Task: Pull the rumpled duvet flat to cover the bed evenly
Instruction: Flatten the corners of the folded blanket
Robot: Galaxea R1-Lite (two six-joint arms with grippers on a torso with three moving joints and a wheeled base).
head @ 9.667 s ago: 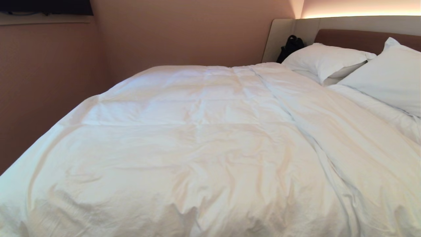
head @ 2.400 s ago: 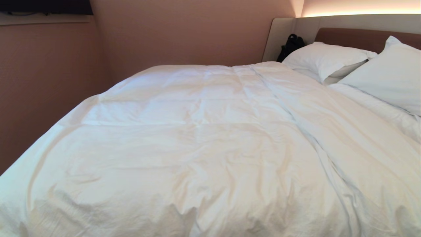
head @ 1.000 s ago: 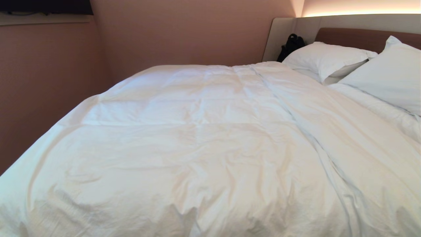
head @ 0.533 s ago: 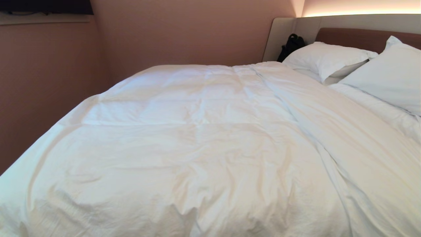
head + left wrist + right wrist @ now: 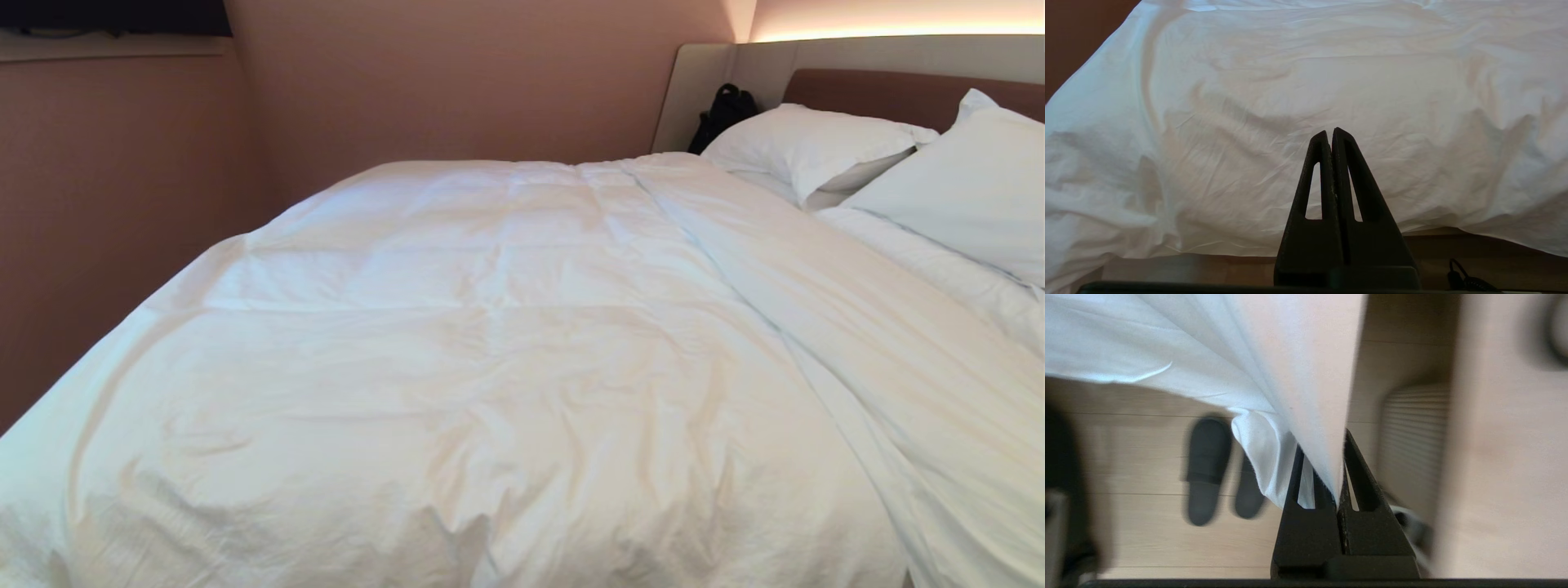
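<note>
Off the bed's (image 5: pixel 906 90) near right side, the right gripper (image 5: pixel 1340 486) has its jaws clenched on the duvet's (image 5: pixel 490 351) edge, which could slip free if tugged hard; left gripper (image 5: pixel 1333 141) idles, jaws closed

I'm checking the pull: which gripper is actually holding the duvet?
The right gripper, shut on a fold of the duvet above the floor. The left gripper is shut on nothing.

Left pincer (image 5: pixel 1331 134), right pincer (image 5: pixel 1340 473): matte black, two tapered triangular fingers each, slot cutouts.
</note>
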